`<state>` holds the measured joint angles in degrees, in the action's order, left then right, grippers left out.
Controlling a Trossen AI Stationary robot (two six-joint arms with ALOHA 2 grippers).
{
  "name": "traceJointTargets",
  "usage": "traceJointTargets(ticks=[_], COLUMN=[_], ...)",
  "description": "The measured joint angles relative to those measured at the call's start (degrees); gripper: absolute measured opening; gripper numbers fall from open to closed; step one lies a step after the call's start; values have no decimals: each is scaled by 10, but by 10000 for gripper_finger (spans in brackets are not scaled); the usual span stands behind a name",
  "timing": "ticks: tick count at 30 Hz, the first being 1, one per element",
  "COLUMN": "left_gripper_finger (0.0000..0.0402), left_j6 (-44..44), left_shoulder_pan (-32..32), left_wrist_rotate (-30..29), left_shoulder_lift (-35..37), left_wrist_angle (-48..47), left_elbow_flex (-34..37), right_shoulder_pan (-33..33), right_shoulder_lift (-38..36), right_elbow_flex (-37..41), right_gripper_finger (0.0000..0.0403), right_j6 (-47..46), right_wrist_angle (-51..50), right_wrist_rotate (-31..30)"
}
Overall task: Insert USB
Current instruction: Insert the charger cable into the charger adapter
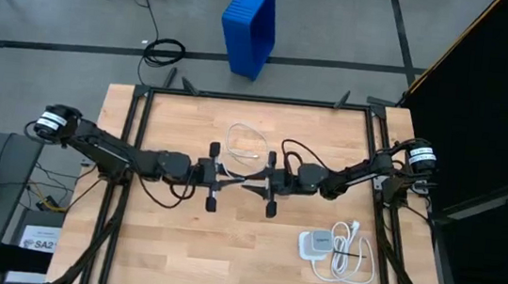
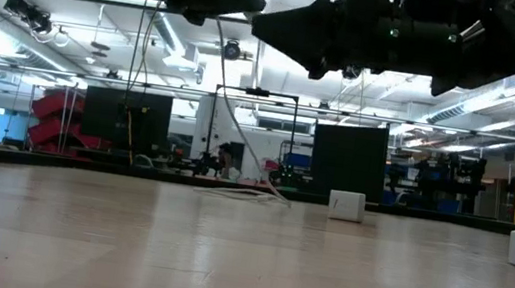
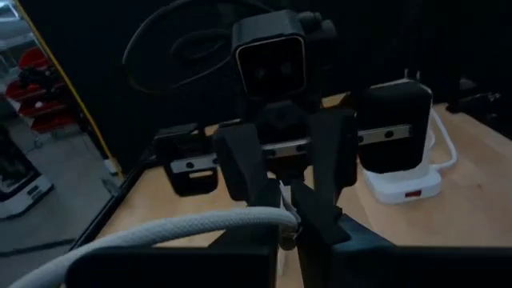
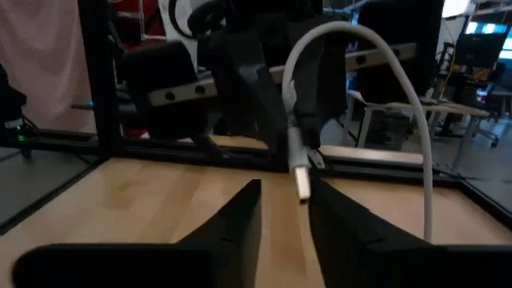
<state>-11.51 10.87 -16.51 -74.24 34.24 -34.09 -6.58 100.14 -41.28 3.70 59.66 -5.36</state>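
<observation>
The wooden desk (image 1: 176,257) carries two dark arms that meet nose to nose over its middle, both held up off the boards. The left pincer (image 1: 223,178) is clamped shut on the cable (image 1: 246,144) close to one plug, as the right wrist view shows: the cord arches over and the small white plug hangs from those fingers. The right pincer (image 4: 282,210) faces it with its jaws a little apart; the plug sits just in the gap between their tips, and I can't tell whether they touch it. The rest of the cable lies in a loose loop on the desk toward the far edge, just beyond the pincers. Near the front right corner sits an upright white socket block (image 1: 315,244) with its thick cord (image 1: 353,254) coiled beside it. I'd judge the cable light, limp and braided, so it will sag and twist; the stiff plug body is the place to take hold, as the cord alone gives no control of its aim. I can read no brand or writing on the cable or block.
</observation>
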Motion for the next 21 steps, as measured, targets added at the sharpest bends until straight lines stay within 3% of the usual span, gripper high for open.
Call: traceJointTargets(ticks=[5, 10, 13, 21], left_gripper_finger=[1, 0, 0, 0], left_j6=[12, 32, 40, 43], left_shoulder_pan=[0, 0, 0, 0], left_wrist_rotate=[-1, -4, -4, -4], left_shoulder_lift=[1, 1, 1, 1], left_wrist_angle=[-53, -149, -153, -183], left_elbow_flex=[-10, -45, -48, -48], right_shoulder_pan=[7, 12, 10, -2], right_shoulder_lift=[0, 0, 0, 0], right_elbow_flex=[-3, -61, -94, -101], right_gripper_finger=[139, 150, 147, 107], right_j6=[-26, -36, -27, -11], right_wrist_angle=[-26, -165, -237, -242], right_wrist_rotate=[-15, -17, -17, -15])
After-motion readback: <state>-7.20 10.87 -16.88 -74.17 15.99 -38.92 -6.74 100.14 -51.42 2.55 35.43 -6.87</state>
